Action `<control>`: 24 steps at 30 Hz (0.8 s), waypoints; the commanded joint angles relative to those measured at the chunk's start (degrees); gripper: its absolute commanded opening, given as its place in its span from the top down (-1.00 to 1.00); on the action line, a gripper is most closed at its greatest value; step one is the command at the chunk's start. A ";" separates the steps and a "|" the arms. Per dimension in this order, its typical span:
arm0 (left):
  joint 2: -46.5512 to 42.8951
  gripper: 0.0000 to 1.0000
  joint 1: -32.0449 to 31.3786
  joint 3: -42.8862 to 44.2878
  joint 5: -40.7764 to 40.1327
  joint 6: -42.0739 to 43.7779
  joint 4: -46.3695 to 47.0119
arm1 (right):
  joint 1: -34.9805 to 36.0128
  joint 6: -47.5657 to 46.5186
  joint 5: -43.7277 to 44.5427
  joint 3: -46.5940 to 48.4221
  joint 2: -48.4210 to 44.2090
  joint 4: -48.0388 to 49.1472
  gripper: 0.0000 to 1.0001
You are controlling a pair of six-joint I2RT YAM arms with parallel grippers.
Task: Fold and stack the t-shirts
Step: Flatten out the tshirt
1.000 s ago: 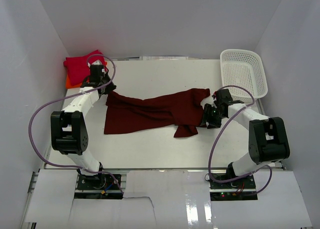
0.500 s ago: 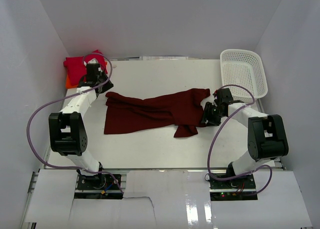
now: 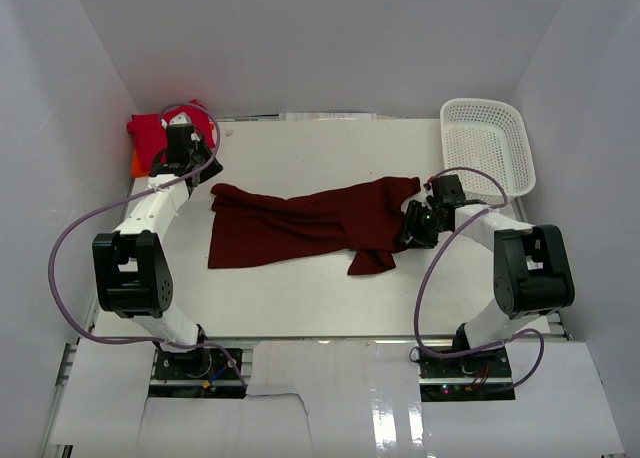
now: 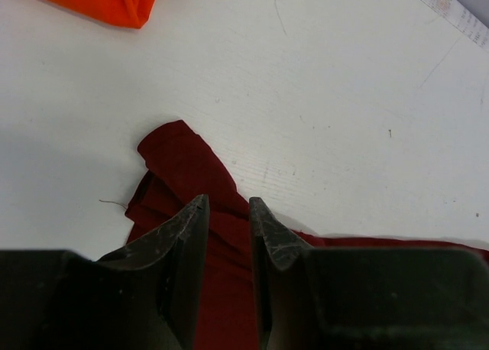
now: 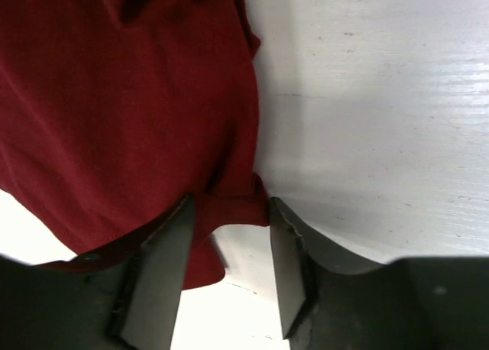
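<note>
Maroon shirt (image 3: 300, 223) lies spread on the table (image 3: 300, 148), centre. Right gripper (image 5: 229, 209) is half open and straddles a bunched fold at the shirt's right edge, not yet clamped. Seat it deeper and catch both layers. Left gripper (image 4: 228, 206) is narrowly open and empty above the far-left corner. Lower it first.

Count: 3 shirts (maroon; red (image 3: 150, 130) on orange (image 3: 137, 161), far left), 1 basket (image 3: 527, 168).

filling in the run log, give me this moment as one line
left end effector: open, near maroon t-shirt corner | right end effector: astride its edge, grip unclear
</note>
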 commanded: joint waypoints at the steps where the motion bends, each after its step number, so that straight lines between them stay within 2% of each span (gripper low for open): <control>1: -3.98 0.23 0.36 -0.01 0.63 0.65 -0.04 | -0.01 -1.91 3.49 -1.73 1.27 -1.97 -0.05; 4: -3.98 0.23 0.36 -0.10 0.72 0.65 -0.04 | 0.17 -2.61 5.77 -1.03 1.27 -3.81 -0.03; 12: -4.33 0.24 0.36 -0.80 0.90 0.92 -0.04 | 2.01 -5.25 13.41 1.35 3.11 -9.35 0.18; 18: -4.42 0.24 0.36 -0.71 0.72 1.27 0.05 | 4.56 -7.01 19.74 2.57 5.92 -13.04 0.17; 24: -4.51 0.24 0.36 -1.06 0.90 1.18 0.05 | 6.49 -7.79 22.48 3.28 8.11 -15.24 0.21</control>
